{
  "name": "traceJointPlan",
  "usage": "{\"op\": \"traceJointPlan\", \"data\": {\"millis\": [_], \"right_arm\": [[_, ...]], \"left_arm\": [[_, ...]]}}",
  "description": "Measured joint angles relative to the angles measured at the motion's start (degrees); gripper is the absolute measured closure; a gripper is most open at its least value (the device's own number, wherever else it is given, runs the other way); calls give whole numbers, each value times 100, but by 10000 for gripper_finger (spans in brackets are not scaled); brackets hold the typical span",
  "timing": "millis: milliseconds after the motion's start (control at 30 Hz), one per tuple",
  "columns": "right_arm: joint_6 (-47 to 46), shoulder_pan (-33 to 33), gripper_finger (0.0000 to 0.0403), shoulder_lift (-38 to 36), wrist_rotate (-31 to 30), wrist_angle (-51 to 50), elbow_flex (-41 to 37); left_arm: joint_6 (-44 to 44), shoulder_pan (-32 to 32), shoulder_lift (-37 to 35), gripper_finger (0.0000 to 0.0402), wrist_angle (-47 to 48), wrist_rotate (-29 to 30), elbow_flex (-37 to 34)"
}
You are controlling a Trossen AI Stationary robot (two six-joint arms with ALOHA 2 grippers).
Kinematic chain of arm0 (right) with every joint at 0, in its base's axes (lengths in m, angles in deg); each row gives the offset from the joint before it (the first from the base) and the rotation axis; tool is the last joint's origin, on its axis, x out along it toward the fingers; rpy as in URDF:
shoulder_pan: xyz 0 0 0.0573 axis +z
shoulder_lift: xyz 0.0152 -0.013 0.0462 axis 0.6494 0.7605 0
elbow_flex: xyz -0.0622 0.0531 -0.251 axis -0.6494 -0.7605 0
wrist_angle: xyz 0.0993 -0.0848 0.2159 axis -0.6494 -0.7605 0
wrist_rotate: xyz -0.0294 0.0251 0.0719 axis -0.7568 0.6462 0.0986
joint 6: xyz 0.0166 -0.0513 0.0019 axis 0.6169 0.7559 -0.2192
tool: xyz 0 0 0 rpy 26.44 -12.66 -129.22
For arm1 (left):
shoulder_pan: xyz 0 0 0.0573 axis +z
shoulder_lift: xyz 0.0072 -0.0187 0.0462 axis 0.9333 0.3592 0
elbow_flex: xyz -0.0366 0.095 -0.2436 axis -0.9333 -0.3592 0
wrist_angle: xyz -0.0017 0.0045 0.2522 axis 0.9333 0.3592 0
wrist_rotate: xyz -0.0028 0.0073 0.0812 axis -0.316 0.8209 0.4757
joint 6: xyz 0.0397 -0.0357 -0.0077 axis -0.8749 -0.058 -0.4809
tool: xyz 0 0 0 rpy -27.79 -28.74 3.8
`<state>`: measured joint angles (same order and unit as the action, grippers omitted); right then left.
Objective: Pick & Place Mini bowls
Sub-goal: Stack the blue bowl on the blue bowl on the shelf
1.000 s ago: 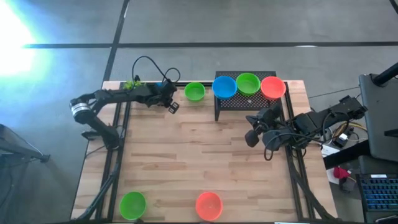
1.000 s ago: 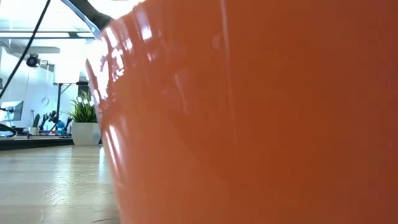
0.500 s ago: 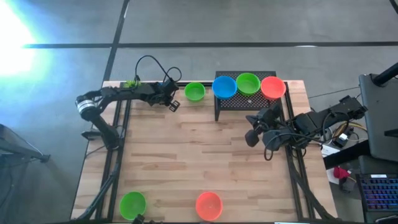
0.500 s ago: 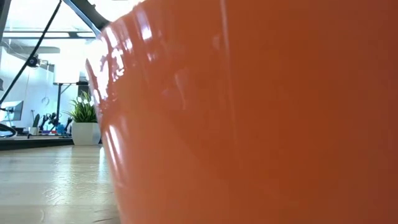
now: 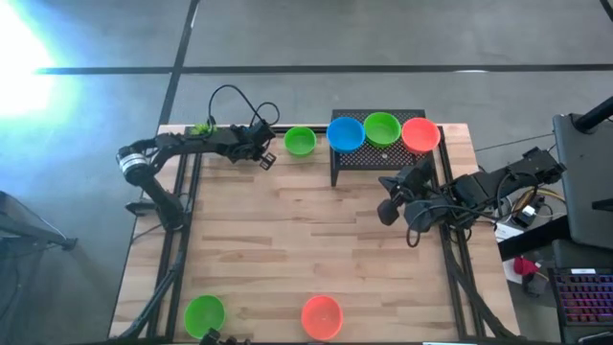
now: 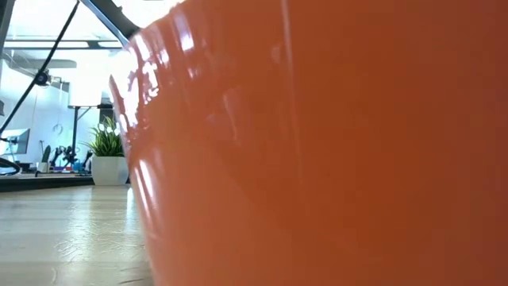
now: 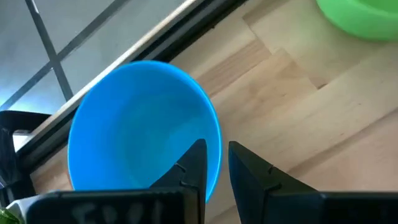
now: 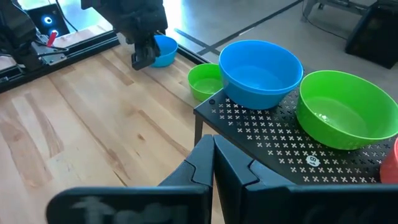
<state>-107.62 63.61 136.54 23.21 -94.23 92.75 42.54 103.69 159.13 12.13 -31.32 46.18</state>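
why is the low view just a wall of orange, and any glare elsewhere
Low view: an orange-red bowl sits right against the lens, filling most of the picture, with glossy window reflections streaking its side; only a strip of table, a distant potted plant and some of the room behind show. High view: strong white glare bleaches the floor in the upper left corner.

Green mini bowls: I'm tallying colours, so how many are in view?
3: one green bowl on the black perforated stand, one on the table left of it, one at the near left corner. Others may be hidden.
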Motion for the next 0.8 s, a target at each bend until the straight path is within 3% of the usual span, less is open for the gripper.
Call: {"op": "traceJointPlan", "data": {"millis": [800], "right_arm": [[35,0,394,0,-9,-1,-2]], "left_arm": [[-149,24,418,347,-108,-39,-16]]}}
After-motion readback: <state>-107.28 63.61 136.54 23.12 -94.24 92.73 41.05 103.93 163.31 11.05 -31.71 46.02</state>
